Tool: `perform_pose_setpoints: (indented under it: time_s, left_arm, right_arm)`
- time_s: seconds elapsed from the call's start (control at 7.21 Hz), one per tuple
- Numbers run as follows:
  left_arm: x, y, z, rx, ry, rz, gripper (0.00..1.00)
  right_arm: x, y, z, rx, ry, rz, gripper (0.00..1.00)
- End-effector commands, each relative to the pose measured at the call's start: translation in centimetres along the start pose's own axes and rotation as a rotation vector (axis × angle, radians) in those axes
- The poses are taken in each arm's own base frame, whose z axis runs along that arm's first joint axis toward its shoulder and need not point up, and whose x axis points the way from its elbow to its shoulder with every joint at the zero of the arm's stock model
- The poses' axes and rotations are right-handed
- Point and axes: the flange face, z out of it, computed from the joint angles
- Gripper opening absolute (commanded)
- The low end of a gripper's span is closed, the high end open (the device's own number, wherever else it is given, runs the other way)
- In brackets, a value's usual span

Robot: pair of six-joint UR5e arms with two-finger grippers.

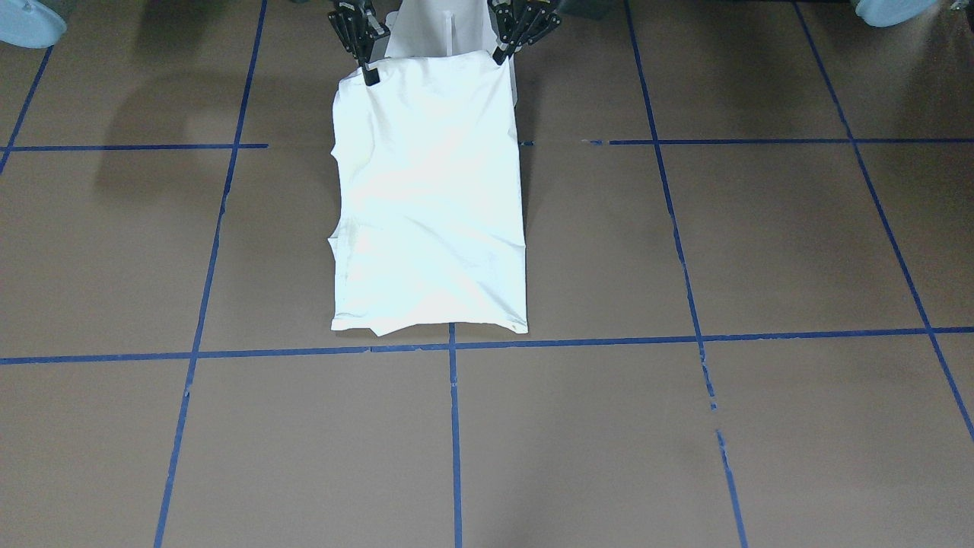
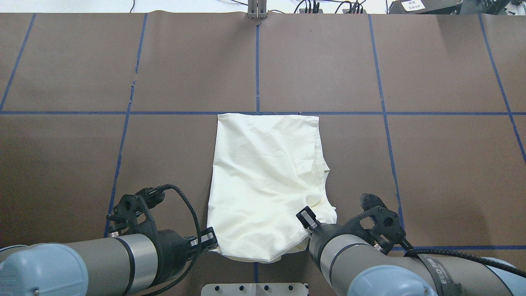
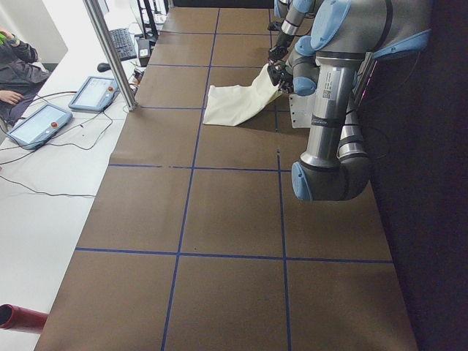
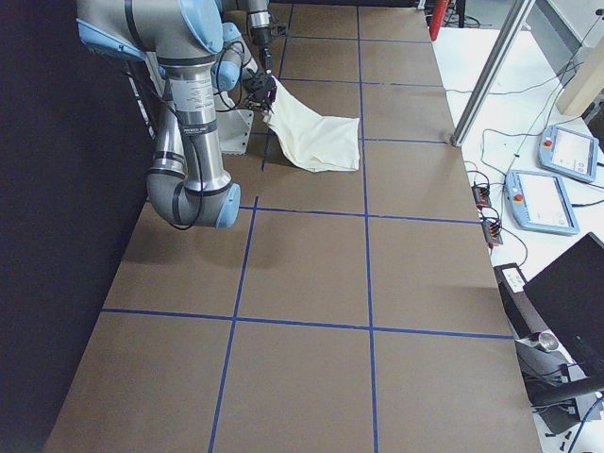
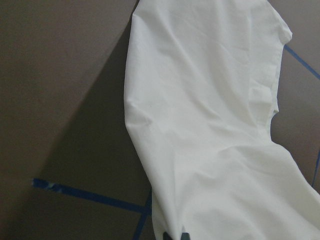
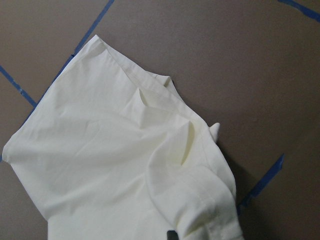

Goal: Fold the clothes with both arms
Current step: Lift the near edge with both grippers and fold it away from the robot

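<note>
The clothes are one cream shirt (image 2: pixel 267 181), folded into a long rectangle with no print showing. Its far edge rests on the table near the blue cross line, and its near edge is raised toward the robot. My left gripper (image 2: pixel 209 240) is shut on the near left corner, also seen in the front-facing view (image 1: pixel 502 55). My right gripper (image 2: pixel 307 218) is shut on the near right corner (image 1: pixel 370 74), where the cloth bunches into folds (image 6: pixel 190 150). The cloth (image 5: pixel 210 125) hangs taut from the left wrist down to the table. Both arms (image 2: pixel 102 259) (image 2: pixel 357 255) come in low at the near edge.
The brown table (image 2: pixel 431 164) is marked with a grid of blue tape. A white base plate (image 2: pixel 254 289) sits between the arms. Teach pendants (image 3: pixel 91 93) and cables lie on the white side bench behind a metal post (image 3: pixel 110 51). A person's hand (image 3: pixel 11 95) shows there.
</note>
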Motion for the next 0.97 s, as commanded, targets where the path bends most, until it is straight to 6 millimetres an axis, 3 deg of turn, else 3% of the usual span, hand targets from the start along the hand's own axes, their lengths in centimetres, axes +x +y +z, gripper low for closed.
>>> perform_pose_setpoints:
  time_s: [0.0, 0.14, 0.56, 0.69, 0.83]
  left_arm:
    - [1.0, 0.0, 0.1, -0.008, -0.045, 0.041, 0.00]
    - [2.4, -2.0, 0.1, 0.034, -0.027, 0.084, 0.00]
    - [5.8, -8.5, 4.7, 0.133, -0.082, 0.104, 0.00]
    - [7.0, -10.2, 5.8, 0.157, -0.098, 0.129, 0.00]
    - [7.1, -12.1, 7.1, 0.185, -0.121, 0.129, 0.00]
  right_arm:
    - [-1.4, -0.7, 2.5, 0.064, 0.013, -0.005, 0.00]
    - [-3.4, -1.4, 2.9, 0.087, -0.004, -0.007, 0.00]
    - [-8.3, -4.0, 6.1, 0.182, -0.003, 0.015, 0.00]
    - [-9.3, -4.8, 8.2, 0.196, -0.005, 0.016, 0.00]
    - [-9.8, -5.1, 12.0, 0.206, -0.004, 0.027, 0.00]
